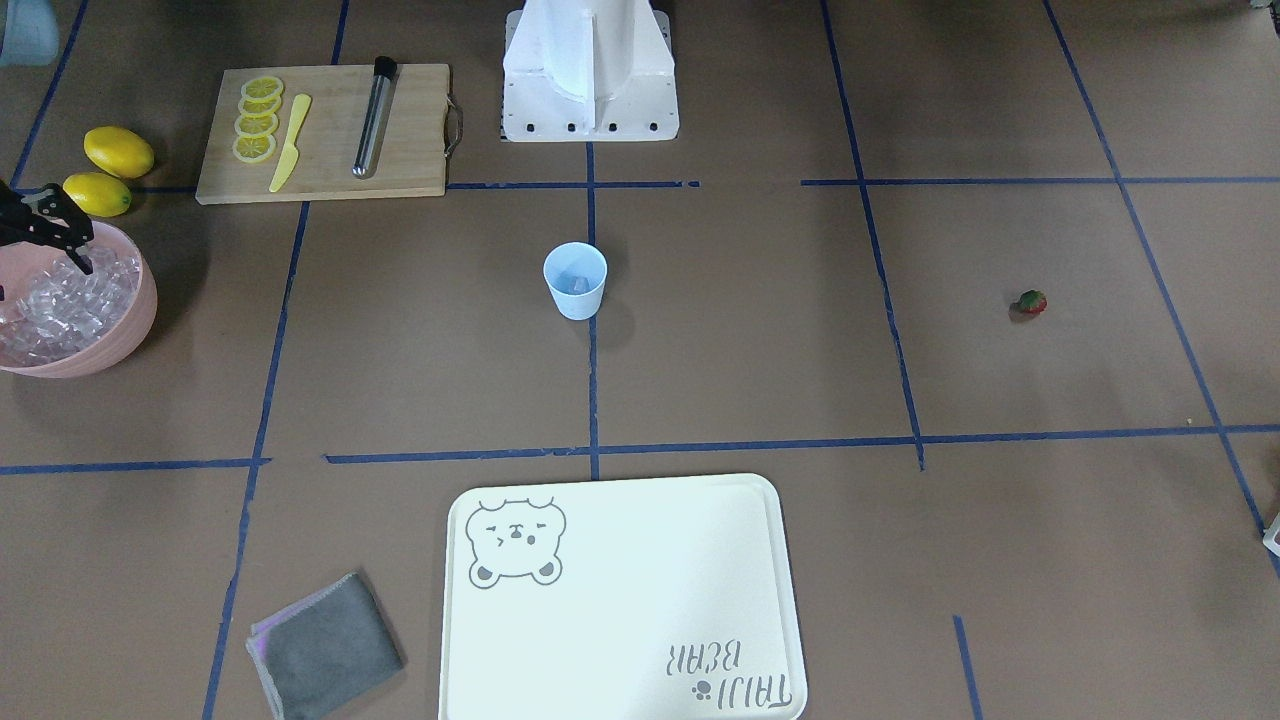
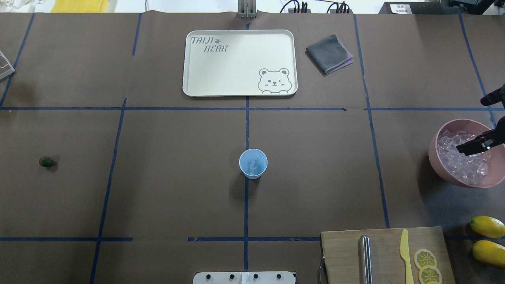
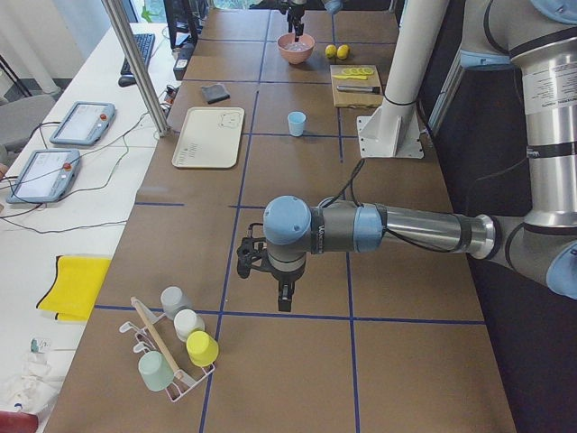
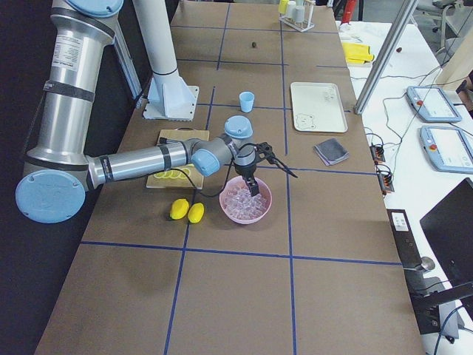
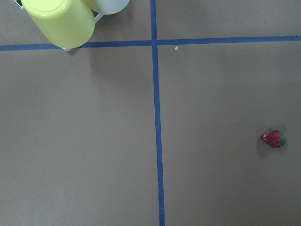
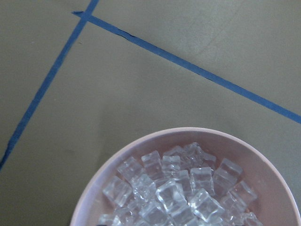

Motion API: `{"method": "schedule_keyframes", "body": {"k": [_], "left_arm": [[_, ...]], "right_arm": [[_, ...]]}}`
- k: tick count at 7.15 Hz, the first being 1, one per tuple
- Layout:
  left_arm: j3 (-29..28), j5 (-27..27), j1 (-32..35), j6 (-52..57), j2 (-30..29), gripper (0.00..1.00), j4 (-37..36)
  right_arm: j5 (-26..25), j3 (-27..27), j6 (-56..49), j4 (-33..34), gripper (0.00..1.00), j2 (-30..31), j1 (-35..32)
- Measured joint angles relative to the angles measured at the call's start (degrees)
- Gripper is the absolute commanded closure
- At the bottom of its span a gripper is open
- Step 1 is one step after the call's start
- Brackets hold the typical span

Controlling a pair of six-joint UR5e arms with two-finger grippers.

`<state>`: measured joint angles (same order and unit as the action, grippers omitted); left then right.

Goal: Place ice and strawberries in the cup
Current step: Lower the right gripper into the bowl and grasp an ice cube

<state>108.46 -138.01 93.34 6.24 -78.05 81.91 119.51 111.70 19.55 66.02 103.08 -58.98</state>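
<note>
The small pale-blue plastic cup [image 1: 575, 290] stands at the centre of the brown bench [image 1: 750, 350], with one clear ice cube [image 2: 253, 164] inside it. A heap of clear ice cubes [image 1: 55, 310] fills the round pink bowl [image 1: 143, 310] at the left edge of the front view. The right gripper [image 4: 266, 180] hangs over that bowl with its fingers spread wide and nothing between them, one tip low over the heap. The tiny red strawberry [image 1: 1032, 302] lies alone at the middle right of that view. The left gripper [image 3: 279, 293] hovers above bare bench at the centre of the left side view; its fingers are wide apart.

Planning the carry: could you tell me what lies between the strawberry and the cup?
In the overhead view, only bare table and one blue tape line separate strawberry from cup.
</note>
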Motion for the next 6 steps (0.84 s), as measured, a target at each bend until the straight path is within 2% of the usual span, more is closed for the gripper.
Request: {"method": "schedule_keyframes", "body": {"k": [2,6], "left_arm": [[0.0,-0.2,0.0,0.0,0.0,0.00,0.0],[0.1,-0.8,0.0,0.0,0.0,0.00,0.1]], "right_arm": [[-1.1,-1.3,-0.1,-0.2,0.31,1.2,-0.2],[-2.3,-3.5,-0.3,-0.4,0.37,0.5,0.0]]}}
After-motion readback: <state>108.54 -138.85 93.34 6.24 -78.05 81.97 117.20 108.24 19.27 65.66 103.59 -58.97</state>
